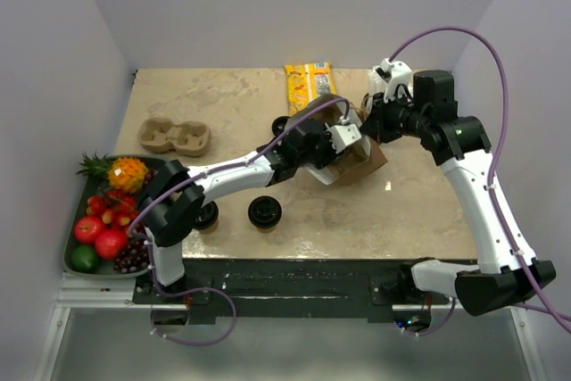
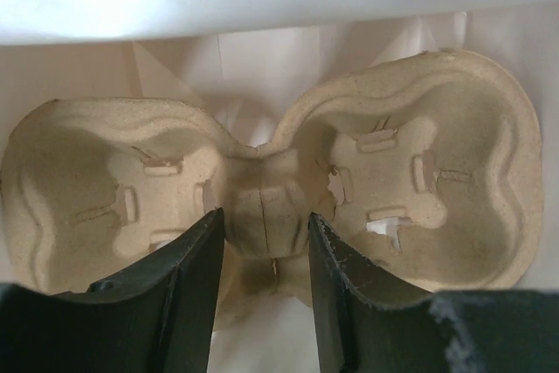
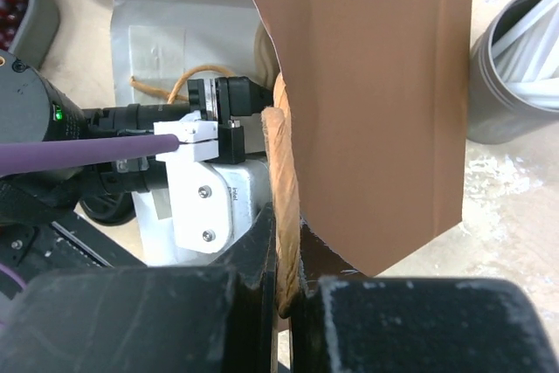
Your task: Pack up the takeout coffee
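Two lidded cups (image 1: 265, 211) are stood on the desk (image 1: 419, 211) near its front edge, left of centre, one partly hidden under the left arm (image 1: 223, 176). The left gripper (image 2: 264, 216), reached into the bag (image 1: 366, 162), is pinched on the middle bridge of a carrier (image 2: 410, 172). The right gripper (image 3: 288, 294) is pressed together on the bag's handle (image 3: 281, 172).

only "intel" on the white camera housing (image 3: 210, 207).
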You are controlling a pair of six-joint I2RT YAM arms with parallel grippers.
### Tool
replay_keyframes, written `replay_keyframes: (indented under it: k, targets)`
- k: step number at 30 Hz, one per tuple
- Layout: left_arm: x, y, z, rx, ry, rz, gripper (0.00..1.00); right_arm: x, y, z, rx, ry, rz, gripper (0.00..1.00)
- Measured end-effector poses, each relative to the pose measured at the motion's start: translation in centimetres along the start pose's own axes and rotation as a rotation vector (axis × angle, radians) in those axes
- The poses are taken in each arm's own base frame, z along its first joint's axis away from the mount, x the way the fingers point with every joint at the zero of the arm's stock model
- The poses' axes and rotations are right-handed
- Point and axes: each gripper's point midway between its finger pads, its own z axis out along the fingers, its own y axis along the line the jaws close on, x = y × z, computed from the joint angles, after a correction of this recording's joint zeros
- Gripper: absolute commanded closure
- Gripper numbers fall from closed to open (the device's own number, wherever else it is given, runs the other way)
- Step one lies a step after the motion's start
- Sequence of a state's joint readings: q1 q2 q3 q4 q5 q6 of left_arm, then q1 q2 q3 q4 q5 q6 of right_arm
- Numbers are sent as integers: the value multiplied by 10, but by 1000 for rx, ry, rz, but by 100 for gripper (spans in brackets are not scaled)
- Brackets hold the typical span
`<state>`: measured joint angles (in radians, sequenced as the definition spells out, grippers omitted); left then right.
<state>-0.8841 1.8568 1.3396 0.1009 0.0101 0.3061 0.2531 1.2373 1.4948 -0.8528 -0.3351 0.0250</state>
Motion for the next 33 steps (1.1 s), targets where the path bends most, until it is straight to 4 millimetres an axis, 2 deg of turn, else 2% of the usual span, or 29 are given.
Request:
replay_keyframes:
  k: [11, 17, 22, 28, 33]
  targets:
    - [9, 2, 6, -20, 29, 0, 100, -6, -6, -2, 50, -3, -6, 100]
    - [20, 2, 21, -39, 36, 6, 100, -2, 7, -1, -34, 5, -1, 100]
    - [28, 3, 22, -78, -23, 33, 100, 6, 27, -3, -149, 24, 6, 100]
    - [18, 12, 23, -127, -74, 68, 100, 8, 36, -10, -205, 27, -47, 100]
    - [11, 10, 17, -138, -121, 61, 100, 17, 40, -26, -214, 35, -103, 100]
